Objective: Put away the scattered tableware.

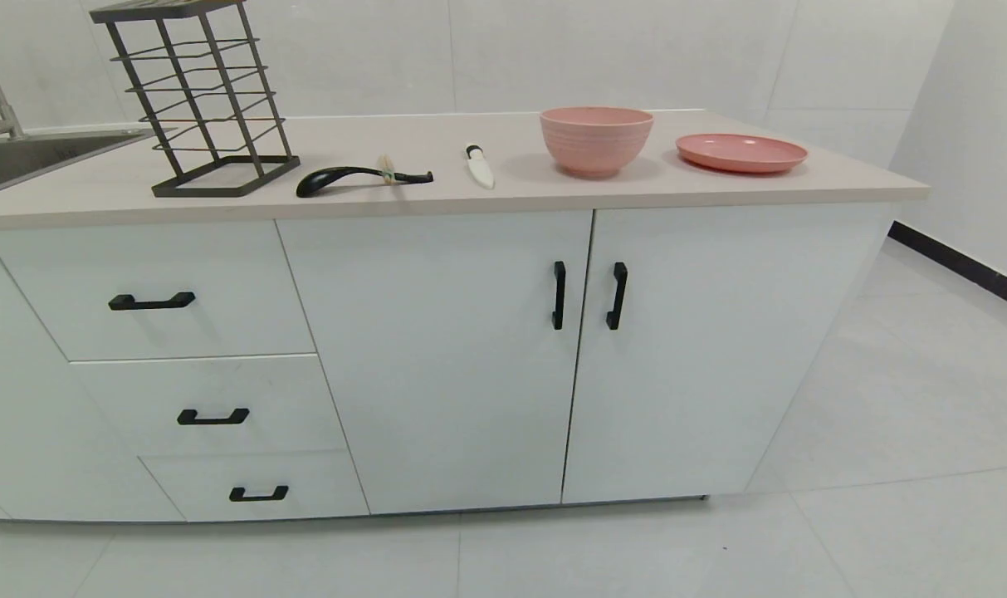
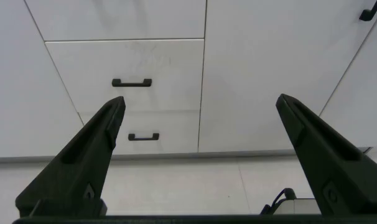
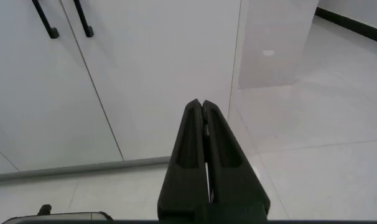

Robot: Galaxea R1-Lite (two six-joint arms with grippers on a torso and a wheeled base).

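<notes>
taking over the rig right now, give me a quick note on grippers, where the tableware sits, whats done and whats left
Left gripper: jaws open, empty, low in front of the drawers.
Right gripper: jaws shut, empty, low by the cabinet doors.
On the countertop, from the wire rack rightwards: black spoon with a pale stick-like utensil across its handle, white knife, pink bowl, pink plate.
Done: nothing put away, by the look of it.
Left: all five pieces.
</notes>
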